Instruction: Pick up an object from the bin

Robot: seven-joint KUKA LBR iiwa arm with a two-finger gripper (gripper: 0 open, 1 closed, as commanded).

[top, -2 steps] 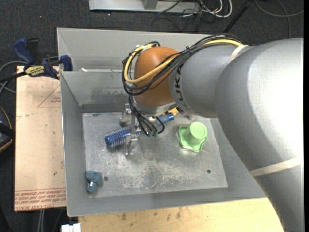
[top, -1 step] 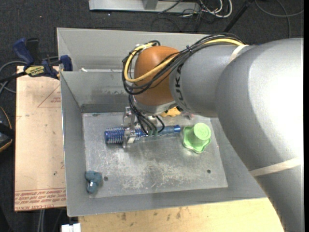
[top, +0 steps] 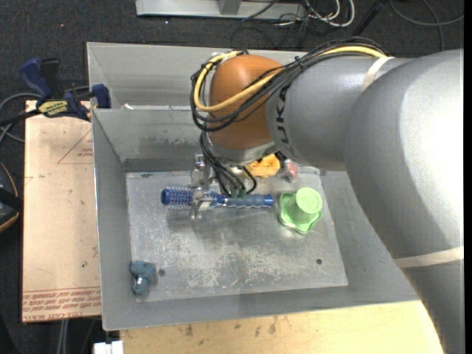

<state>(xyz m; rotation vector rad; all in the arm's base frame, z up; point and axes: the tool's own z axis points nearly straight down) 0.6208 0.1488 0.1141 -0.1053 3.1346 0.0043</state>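
Claw (top: 198,192) is down over the blue brush (top: 247,201) at mid-bin (top: 221,271); we cannot tell whether it is spread or pinching. The brush lies flat, so we judge the grasp unconfirmed and the lift not yet done.

Level: moderately bright, even, from overhead.
Glare: soft sheen across bin (top: 243,268) floor centre; pale highlight on orange cover (top: 240,87) top.
Shadows: arm (top: 413,139) darkens bin's right edge; back wall base dim.
Surroundings: pale boards beyond bin's left and front rims, dark floor behind.
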